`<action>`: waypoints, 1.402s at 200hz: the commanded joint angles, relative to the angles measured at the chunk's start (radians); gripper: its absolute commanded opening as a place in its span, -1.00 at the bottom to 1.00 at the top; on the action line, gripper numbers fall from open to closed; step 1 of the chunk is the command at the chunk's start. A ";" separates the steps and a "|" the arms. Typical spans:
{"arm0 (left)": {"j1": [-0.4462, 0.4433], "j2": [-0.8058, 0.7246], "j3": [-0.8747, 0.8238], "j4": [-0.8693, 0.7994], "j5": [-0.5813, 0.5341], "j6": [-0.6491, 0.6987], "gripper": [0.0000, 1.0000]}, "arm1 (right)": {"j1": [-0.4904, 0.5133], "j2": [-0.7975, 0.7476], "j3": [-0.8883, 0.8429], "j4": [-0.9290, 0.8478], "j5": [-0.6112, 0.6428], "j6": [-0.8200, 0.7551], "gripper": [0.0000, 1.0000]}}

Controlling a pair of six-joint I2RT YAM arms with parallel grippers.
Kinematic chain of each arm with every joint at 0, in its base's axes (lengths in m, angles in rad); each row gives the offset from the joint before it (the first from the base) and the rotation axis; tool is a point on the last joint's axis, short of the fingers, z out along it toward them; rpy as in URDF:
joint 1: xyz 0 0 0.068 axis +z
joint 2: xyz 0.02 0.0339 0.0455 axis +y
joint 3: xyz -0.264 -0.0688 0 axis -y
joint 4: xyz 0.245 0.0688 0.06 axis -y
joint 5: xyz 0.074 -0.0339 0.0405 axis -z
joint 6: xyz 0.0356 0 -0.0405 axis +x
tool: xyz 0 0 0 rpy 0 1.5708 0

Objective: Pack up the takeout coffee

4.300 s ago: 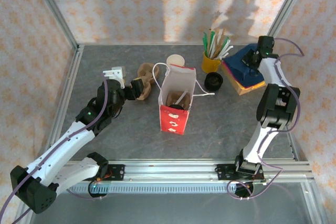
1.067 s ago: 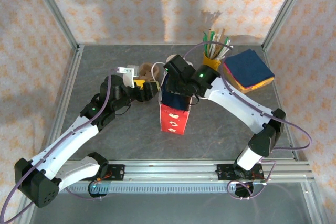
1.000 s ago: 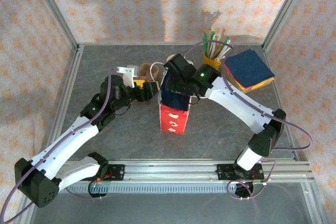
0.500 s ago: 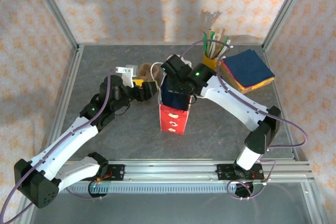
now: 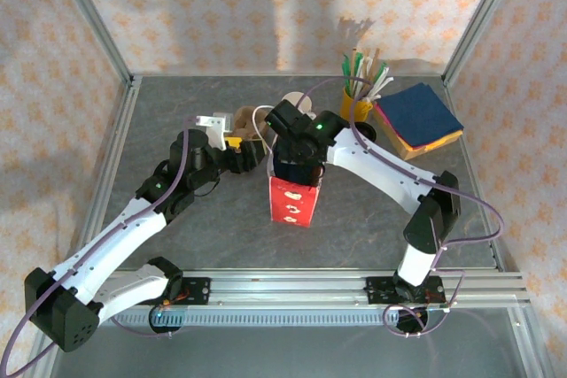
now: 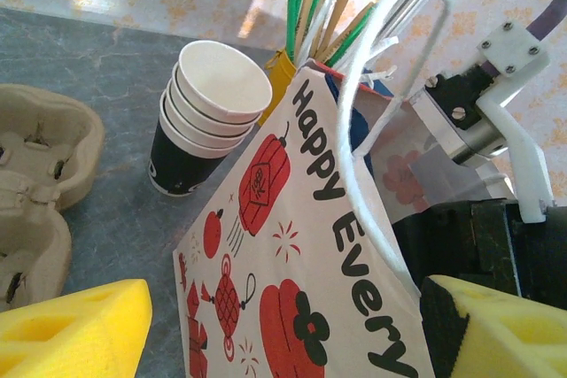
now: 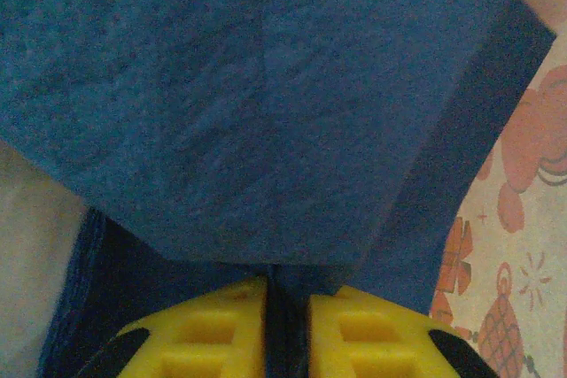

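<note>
Plainly, the coming move turns on where the takeout coffee cup stands. It is upright on the table, just beyond the red paper bag, on the side toward the table's far edge and not yet in the bag. Seen from the left wrist, the cup lies ahead and a little left of the left tool, with its long axis vertical and its mouth facing up.

The left tool's yellow pads stand wide apart and grip nothing. The bag's printed wall sits between them, though I cannot tell whether either pad touches it. The right tool is pinched closed on a dark blue napkin and hangs over the bag's open mouth.

From above, the cup shows beside the right arm's wrist, so both arms are near it. Only the left tool is free, so I judge it better placed to reach around the bag's far left corner.

By count there is one bag, and one cup stack that appears to show four nested rims. There is one cardboard carrier left of the cups and one yellow mug of sticks. One pile of napkins lies toward the far right corner.
</note>
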 commanded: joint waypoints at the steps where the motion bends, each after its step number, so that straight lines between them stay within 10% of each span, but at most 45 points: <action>1: 0.012 -0.011 -0.007 0.016 -0.010 0.003 0.62 | -0.006 0.004 0.056 -0.058 0.007 -0.014 -0.49; 108: 0.012 -0.022 0.026 -0.023 -0.064 0.023 0.62 | -0.101 -0.099 0.309 -0.098 0.031 -0.097 -0.14; 206: 0.023 -0.045 0.051 -0.037 -0.239 0.037 0.63 | -0.810 -0.277 0.009 0.322 -0.033 -0.297 0.16; 280: 0.044 -0.036 0.032 -0.015 -0.409 0.045 0.65 | -1.012 0.012 -0.079 0.451 -0.050 -0.363 0.38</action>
